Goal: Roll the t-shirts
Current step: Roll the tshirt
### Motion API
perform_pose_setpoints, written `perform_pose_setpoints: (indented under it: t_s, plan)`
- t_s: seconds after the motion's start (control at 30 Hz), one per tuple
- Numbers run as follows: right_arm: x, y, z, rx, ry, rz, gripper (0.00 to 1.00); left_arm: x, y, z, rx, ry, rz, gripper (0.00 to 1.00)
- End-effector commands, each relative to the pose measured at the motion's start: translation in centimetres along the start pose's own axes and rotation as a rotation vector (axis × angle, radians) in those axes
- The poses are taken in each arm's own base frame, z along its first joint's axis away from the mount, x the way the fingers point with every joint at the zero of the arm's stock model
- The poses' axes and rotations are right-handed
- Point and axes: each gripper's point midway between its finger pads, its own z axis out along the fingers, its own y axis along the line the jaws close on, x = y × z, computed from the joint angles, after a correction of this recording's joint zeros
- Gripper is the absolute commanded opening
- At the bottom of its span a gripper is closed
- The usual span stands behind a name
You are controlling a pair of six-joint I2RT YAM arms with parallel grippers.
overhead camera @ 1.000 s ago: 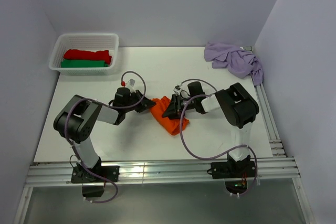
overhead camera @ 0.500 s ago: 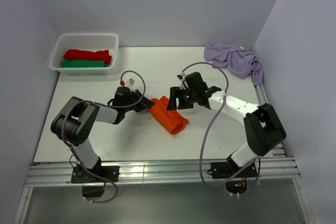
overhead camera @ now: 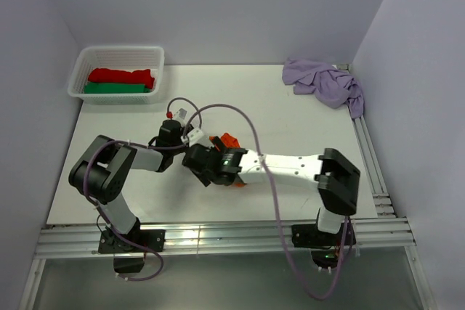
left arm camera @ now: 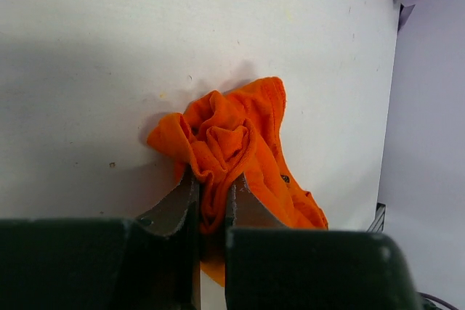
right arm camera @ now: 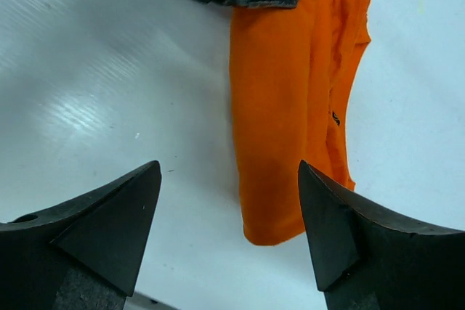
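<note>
The orange shirt (right arm camera: 276,143) lies mid-frame on the desk (overhead camera: 290,121) as a loose folded strip. The left claw (left arm camera: 211,186) is clenched on its bunched end. The right claw (right arm camera: 229,168) gapes wide and empty over the free end.

The risk: the pinch holds only a crumpled wad, so a tug may drag the folds loose instead of rolling them. The claws also sit close and could knock together.

The right arm (overhead camera: 290,165) crosses the shirt in the top view, hiding most of it. The lilac shirt (overhead camera: 323,81) lies crumpled upper right — a basket (overhead camera: 120,49) of red and green rolls sits upper left.
</note>
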Motion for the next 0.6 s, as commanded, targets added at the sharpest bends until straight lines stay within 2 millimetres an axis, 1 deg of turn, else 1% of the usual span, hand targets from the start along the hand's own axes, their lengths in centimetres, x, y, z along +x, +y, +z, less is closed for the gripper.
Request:
perform_pose_setpoints:
  t_s: [0.0, 0.03, 0.1, 0.13, 0.2, 0.4, 0.47, 0.5, 0.53, 0.57]
  plan:
    - [0.0, -1.2, -0.1, 0.218, -0.017, -0.129, 0.82, -1.1, -2.0, -0.4, 0.041, -0.025, 0.049, 0.00]
    - [0.1, -0.7, 0.4, 0.236, -0.016, -0.161, 0.81, -1.1, -2.1, -0.4, 0.043, -0.027, 0.050, 0.00]
    - [0.4, 0.2, 0.7, 0.240, -0.018, -0.191, 0.80, -1.1, -2.1, -0.5, 0.039, -0.024, 0.050, 0.00]
    - [0.8, 0.5, 1.4, 0.256, -0.006, -0.209, 0.80, -1.1, -2.1, -0.5, 0.041, -0.025, 0.053, 0.00]
    - [1.7, 0.5, 2.4, 0.295, 0.021, -0.244, 0.79, -1.0, -2.0, -0.5, 0.039, -0.018, 0.053, 0.00]
    - [2.0, 0.5, 3.5, 0.396, 0.009, -0.303, 0.80, -0.6, -1.8, -0.6, 0.042, -0.011, 0.053, 0.00]
    - [2.6, 0.6, 4.2, 0.427, 0.014, -0.330, 0.81, -0.3, -1.3, -0.4, 0.031, 0.000, 0.049, 0.00]
    - [2.5, 0.2, 4.2, 0.465, 0.003, -0.338, 0.81, -0.3, -1.3, -0.2, 0.029, 0.005, 0.048, 0.00]
    - [3.1, 0.3, 4.8, 0.483, 0.015, -0.351, 0.81, 0.1, -0.8, 0.0, 0.015, 0.022, 0.042, 0.00]
    - [3.3, 0.2, 5.1, 0.496, 0.015, -0.359, 0.81, 0.0, -0.9, 0.1, 0.015, 0.024, 0.040, 0.00]
